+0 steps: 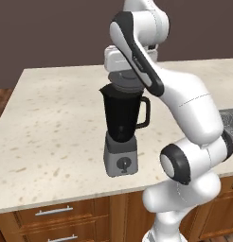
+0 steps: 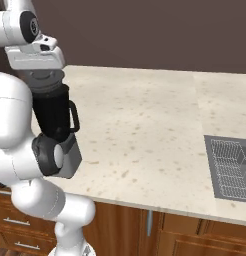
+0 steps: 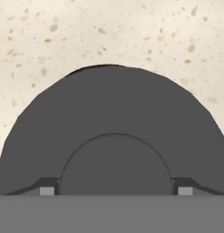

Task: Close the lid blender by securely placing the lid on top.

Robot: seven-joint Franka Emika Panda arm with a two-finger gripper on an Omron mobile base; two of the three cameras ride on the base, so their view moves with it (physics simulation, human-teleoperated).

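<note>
Tool (image 3: 114,191) clenched on raised centre knob of lid (image 3: 114,113); fingertips (image 3: 47,190) barely visible either side of knob in hand view. Lid sits level just above blender (image 1: 121,127) mouth; contact with rim hard to judge. Jar rim mostly hidden under lid. In right base view, robot arm covers much of blender base. Blender stands near front edge of speckled bench (image 1: 52,123). Sink (image 2: 230,167) with wire rack well apart, partly cut off.
</note>
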